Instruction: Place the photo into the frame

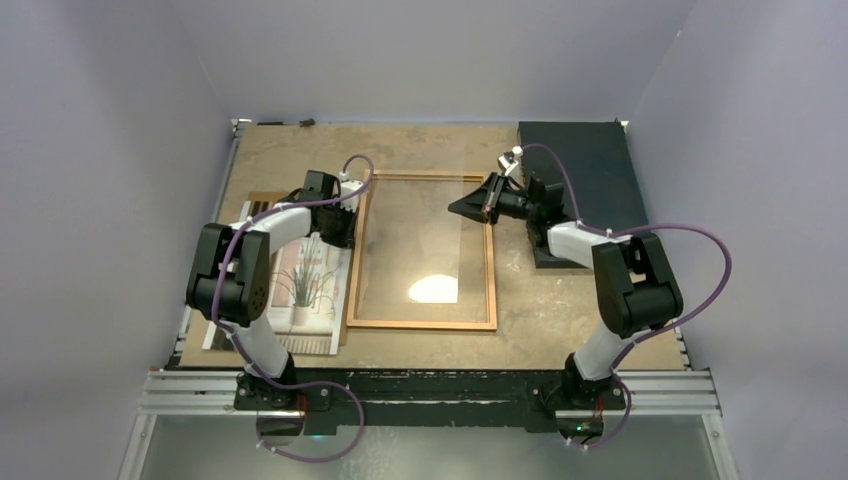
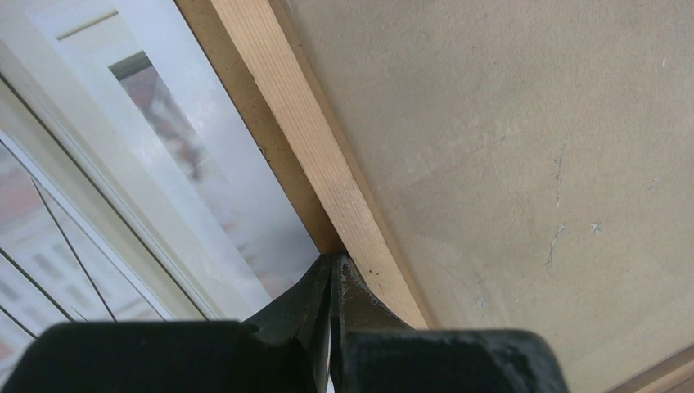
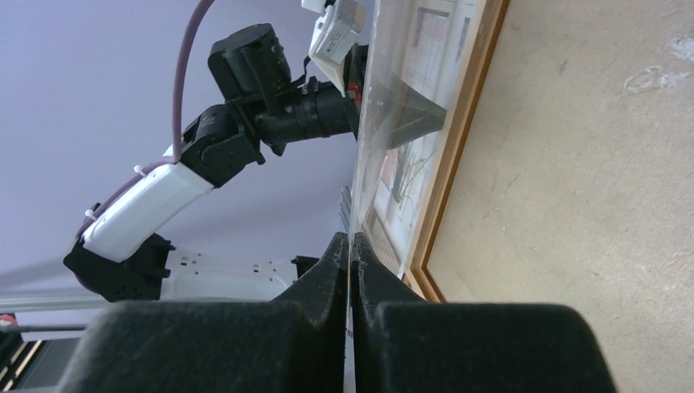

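The frame [image 1: 421,322], thin orange-brown wood, lies flat mid-table. Its clear pane [image 1: 415,240] is tilted, its right edge raised. My right gripper [image 1: 455,208] is shut on that raised edge; the right wrist view shows the thin pane [image 3: 385,123] running edge-on from between my fingertips [image 3: 349,239]. The photo [image 1: 310,285], a pale print of a thin-leaved plant, lies left of the frame under my left arm. My left gripper [image 2: 334,262] is shut, its tips against the frame's left rail [image 2: 315,143] beside the photo [image 2: 164,164]. Nothing shows between its fingers.
A dark slab [image 1: 580,160] lies at the back right, behind my right arm. A brown board edge [image 2: 277,155] runs between photo and frame. Grey walls close in the table on the left, right and back.
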{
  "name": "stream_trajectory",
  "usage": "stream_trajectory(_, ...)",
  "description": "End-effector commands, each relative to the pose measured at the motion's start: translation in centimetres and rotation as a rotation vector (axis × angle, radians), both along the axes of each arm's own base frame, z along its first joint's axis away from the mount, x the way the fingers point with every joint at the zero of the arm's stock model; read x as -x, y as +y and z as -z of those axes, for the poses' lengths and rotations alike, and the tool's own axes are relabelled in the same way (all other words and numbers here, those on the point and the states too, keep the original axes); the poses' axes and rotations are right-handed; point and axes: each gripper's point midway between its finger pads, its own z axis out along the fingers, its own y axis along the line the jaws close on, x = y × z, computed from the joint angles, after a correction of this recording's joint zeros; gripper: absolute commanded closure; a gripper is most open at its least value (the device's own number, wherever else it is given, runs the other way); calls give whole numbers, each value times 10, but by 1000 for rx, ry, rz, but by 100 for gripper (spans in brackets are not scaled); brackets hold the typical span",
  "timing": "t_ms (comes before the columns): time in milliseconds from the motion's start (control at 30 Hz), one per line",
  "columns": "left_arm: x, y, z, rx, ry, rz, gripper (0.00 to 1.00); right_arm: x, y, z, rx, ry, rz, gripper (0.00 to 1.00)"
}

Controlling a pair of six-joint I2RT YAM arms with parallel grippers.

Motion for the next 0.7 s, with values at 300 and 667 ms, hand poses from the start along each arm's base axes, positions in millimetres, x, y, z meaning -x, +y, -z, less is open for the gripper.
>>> stream_trajectory(300, 17, -1, 14, -6, 38, 25, 100, -5, 3, -4, 87, -85, -72, 100)
stream_trajectory(667, 19, 2, 14, -19, 33, 24, 100, -13, -6, -7, 94, -117, -59, 100)
